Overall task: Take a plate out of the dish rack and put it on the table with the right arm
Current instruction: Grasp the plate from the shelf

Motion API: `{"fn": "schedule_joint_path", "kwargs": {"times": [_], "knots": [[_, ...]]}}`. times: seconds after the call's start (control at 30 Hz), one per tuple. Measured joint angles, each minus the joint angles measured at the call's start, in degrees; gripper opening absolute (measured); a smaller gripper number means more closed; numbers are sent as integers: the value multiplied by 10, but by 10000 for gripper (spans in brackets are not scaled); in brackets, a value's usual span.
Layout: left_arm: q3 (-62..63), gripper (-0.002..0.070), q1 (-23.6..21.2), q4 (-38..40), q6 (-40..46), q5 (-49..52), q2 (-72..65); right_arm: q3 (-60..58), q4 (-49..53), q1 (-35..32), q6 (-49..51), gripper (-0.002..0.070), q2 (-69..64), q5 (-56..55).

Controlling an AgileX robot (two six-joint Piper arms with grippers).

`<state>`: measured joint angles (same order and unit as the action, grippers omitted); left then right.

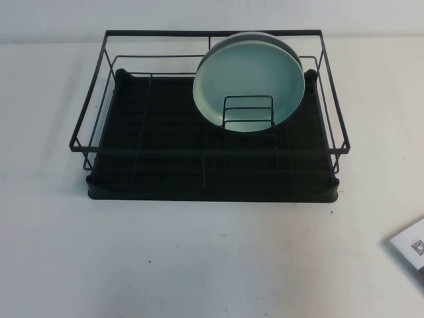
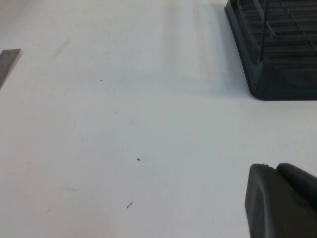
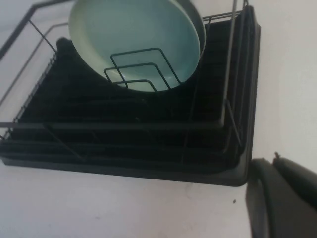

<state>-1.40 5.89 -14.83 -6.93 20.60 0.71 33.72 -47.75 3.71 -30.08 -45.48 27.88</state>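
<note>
Nothing is done yet: the plate stands upright in the dish rack. The right gripper hovers near the rack's corner, the left gripper over the table; both are shut and empty.

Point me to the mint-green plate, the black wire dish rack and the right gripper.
Round mint-green plate (image 1: 248,76), high view, plate's face.
Black wire-frame dish rack (image 1: 205,151), high view, front rail.
Right gripper (image 3: 282,198), right wrist view, dark finger.

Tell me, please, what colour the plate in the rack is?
Mint green; the plate shows best in the high view.
</note>
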Motion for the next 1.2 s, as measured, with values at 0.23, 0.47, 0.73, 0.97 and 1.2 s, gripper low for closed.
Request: {"fn": "schedule_joint_path", "kwargs": {"times": [0.23, 0.47, 0.73, 0.97, 1.2], "knots": [[0, -6, 0, 0, 0, 0, 0, 254, -9, 7, -156, -18, -291, 73], [0, -6, 0, 0, 0, 0, 0, 537, 0, 60, -283, -17, -540, 186], [0, -6, 0, 0, 0, 0, 0, 875, 84, 78, -229, -17, -733, 376], [0, -6, 0, 0, 0, 0, 0, 1001, 108, 78, -266, 6, -769, 419], [0, -6, 0, 0, 0, 0, 0, 1004, 96, 78, -360, 290, -773, 435]]}}
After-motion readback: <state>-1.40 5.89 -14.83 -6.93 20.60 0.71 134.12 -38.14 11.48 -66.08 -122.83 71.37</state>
